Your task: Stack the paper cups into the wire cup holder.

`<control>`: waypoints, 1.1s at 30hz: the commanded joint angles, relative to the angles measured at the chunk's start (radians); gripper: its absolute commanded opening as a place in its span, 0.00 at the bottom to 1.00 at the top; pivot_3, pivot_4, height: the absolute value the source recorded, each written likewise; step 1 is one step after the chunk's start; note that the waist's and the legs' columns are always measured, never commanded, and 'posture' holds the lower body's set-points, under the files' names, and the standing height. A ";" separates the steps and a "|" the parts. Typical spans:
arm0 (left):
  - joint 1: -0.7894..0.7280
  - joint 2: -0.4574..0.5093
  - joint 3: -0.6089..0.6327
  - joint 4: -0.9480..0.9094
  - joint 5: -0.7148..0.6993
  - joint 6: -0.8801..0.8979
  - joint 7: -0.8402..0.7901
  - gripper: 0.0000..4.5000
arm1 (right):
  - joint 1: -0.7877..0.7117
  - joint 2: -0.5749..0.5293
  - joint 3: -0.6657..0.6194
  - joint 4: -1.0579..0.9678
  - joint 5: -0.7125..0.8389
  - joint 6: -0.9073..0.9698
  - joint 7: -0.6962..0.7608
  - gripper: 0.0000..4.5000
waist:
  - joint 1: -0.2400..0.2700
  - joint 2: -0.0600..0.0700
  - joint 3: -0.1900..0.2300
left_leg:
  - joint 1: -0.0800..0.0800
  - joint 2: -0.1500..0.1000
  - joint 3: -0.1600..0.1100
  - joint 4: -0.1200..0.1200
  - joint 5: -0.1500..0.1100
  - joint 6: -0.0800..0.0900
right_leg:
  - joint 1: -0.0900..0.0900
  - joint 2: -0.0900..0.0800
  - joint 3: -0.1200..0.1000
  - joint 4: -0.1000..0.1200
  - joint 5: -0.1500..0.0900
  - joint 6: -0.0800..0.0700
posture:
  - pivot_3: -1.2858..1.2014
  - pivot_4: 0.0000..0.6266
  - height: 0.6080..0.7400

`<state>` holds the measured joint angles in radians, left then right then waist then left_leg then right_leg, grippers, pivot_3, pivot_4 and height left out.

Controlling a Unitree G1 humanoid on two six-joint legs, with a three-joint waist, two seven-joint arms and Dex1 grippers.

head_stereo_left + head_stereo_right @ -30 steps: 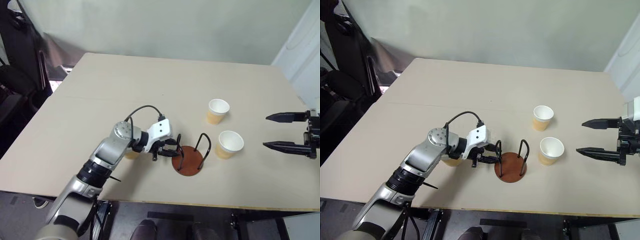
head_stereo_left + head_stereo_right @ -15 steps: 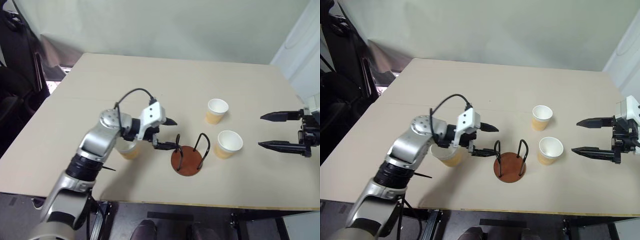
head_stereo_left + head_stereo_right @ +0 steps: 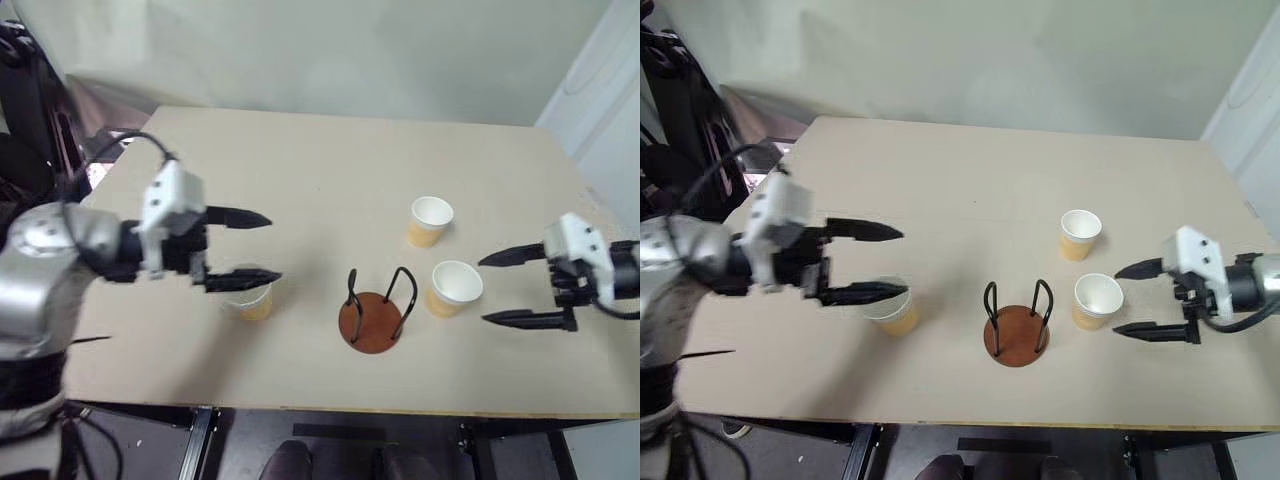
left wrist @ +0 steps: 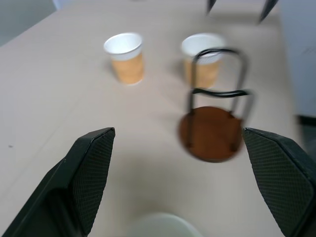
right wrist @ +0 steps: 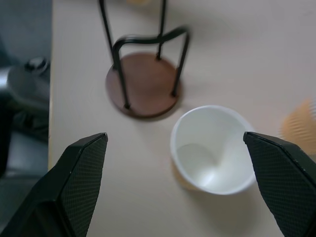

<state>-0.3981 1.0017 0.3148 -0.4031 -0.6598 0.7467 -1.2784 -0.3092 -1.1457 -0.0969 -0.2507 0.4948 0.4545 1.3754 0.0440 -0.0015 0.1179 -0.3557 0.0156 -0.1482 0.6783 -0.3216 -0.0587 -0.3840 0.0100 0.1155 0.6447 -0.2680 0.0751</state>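
While both sets of fingers are spread wide with nothing between them, the left end effector (image 3: 872, 262) is seen hovering to the robot's left of the wire cup holder (image 3: 1017, 327), and the right end effector (image 3: 1132, 298) is seen to its right, well above the tabletop (image 3: 970, 190). One paper cup (image 3: 892, 308) is found upright just below the left end effector's lower finger, left of the holder and apart from it. A second cup (image 3: 1096, 300) is set upright just beside the holder on its right, between the holder and the right end effector. A third cup (image 3: 1080, 234) is placed farther back, beyond the second. No cup is seen inside the holder's wire loops.
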 commanded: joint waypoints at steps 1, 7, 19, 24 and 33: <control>0.107 0.040 0.129 -0.090 -0.079 0.064 0.017 0.98 | -0.032 0.015 0.049 -0.032 -0.040 -0.019 -0.014 1.00 | 0.002 0.000 0.000 | 0.000 0.000 0.000 0.000 0.000 0.000 | 0.000 0.000 0.000 0.000 0.000 0.000 | 0.52 0.24 1.00; 0.194 0.075 0.188 -0.135 -0.108 0.080 0.074 0.98 | -0.084 0.043 0.161 0.015 -0.147 -0.079 -0.007 1.00 | 0.003 -0.001 0.000 | 0.003 0.006 -0.002 0.001 0.000 0.001 | 0.002 0.000 -0.001 0.002 0.001 -0.003 | 0.52 0.24 1.00; 0.268 0.106 0.250 -0.161 -0.143 0.067 0.115 0.99 | -0.176 0.115 0.283 0.187 -0.324 -0.225 -0.002 0.86 | -0.010 -0.002 0.000 | 0.005 0.005 -0.002 -0.003 -0.001 0.000 | -0.001 0.001 -0.001 0.004 0.001 -0.007 | 0.52 0.24 1.00; 0.266 0.109 0.241 -0.161 -0.152 0.062 0.135 0.99 | -0.210 0.153 0.297 0.202 -0.342 -0.237 0.008 0.49 | -0.010 -0.002 0.000 | 0.005 0.005 -0.002 -0.004 -0.001 -0.001 | -0.001 0.001 -0.001 0.004 0.001 -0.008 | 0.52 0.24 1.00; 0.263 0.119 0.231 -0.146 -0.146 0.049 0.148 0.99 | -0.228 0.115 0.239 0.138 -0.264 -0.209 0.087 0.01 | -0.010 -0.002 0.000 | 0.005 0.004 -0.001 -0.006 -0.001 -0.002 | -0.002 0.001 -0.001 0.002 0.001 -0.009 | 0.52 0.24 1.00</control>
<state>-0.1266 1.1023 0.5355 -0.5437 -0.8005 0.8129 -1.1291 -0.5092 -1.0003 0.2075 -0.0651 0.1866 0.2365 1.4347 0.0341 -0.0031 0.1177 -0.3511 0.0196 -0.1491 0.6722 -0.3228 -0.0605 -0.3857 0.0110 0.1146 0.6468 -0.2675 0.0657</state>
